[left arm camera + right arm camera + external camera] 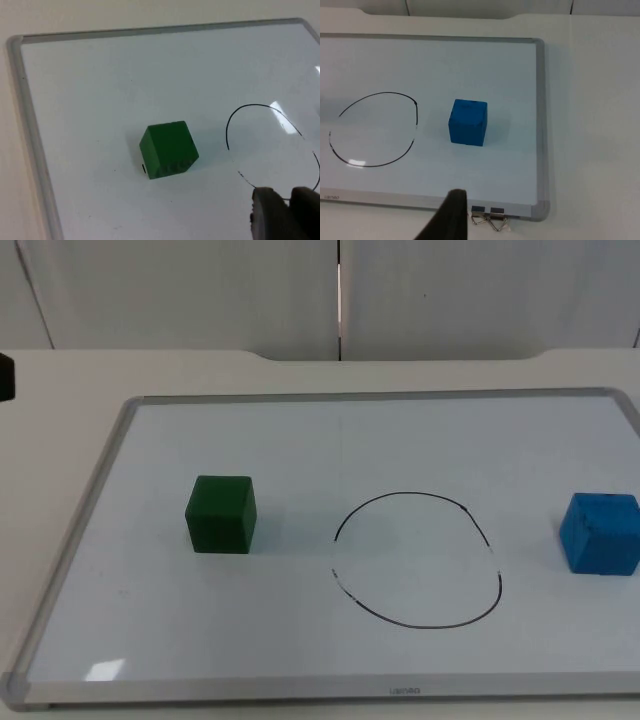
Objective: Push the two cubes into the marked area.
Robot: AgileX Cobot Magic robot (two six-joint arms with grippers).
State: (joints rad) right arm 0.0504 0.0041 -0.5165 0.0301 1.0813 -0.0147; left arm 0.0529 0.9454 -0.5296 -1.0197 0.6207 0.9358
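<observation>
Green cube (221,514): sits on the whiteboard (300,440), left of the drawn circle (418,560), outside it.
Blue cube (599,533): sits right of the circle, near the board's right frame, also outside.
Left gripper (282,212): beyond the board's left edge, apart from the green cube; holds nothing; fingers nearly shut.
Right gripper (451,217): over the board's near frame, apart from the blue cube; spacing unclear.
Binder clips (487,220): at the board's frame.
</observation>
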